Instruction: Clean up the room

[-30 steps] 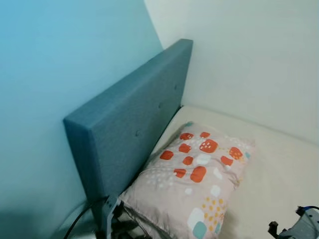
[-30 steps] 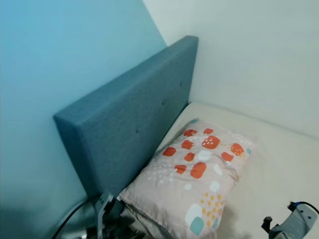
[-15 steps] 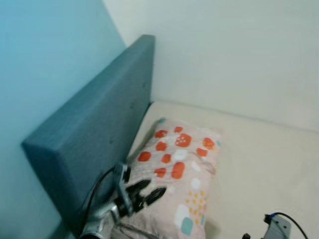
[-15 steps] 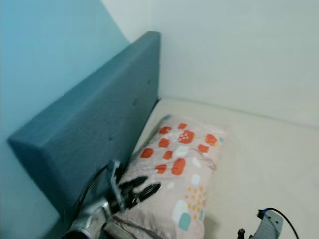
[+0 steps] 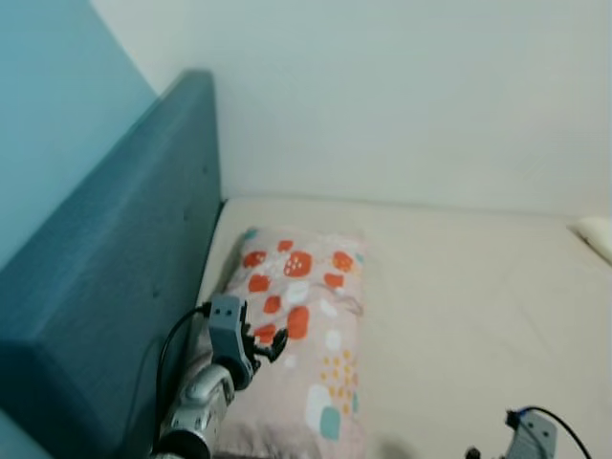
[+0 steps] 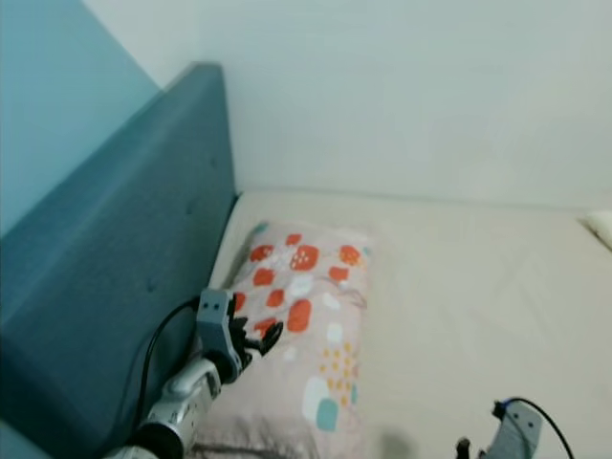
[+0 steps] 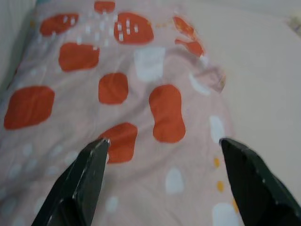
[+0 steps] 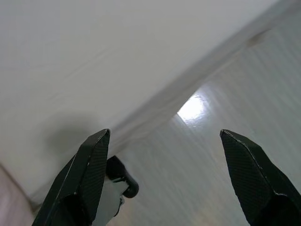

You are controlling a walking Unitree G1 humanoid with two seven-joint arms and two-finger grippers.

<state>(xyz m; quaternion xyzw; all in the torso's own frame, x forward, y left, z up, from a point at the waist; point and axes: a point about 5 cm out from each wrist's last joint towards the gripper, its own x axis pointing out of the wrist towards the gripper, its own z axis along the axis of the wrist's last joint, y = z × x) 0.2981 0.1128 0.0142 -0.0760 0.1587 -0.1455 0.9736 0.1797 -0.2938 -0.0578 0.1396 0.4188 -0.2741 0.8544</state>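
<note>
- A bed (image 5: 459, 287) with a cream sheet stands in the corner; its blue headboard (image 5: 105, 287) runs along the robot's left.
- A pillow (image 5: 292, 325) with orange and teal spots lies on the bed, just beside the headboard.
- A pale thing (image 5: 598, 234), too cropped to tell, lies well apart from the pillow.

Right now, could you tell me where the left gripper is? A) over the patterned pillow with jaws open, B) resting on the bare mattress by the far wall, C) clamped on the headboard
A: the left gripper hovers over the pillow, jaws spread apart with nothing between them.
</note>
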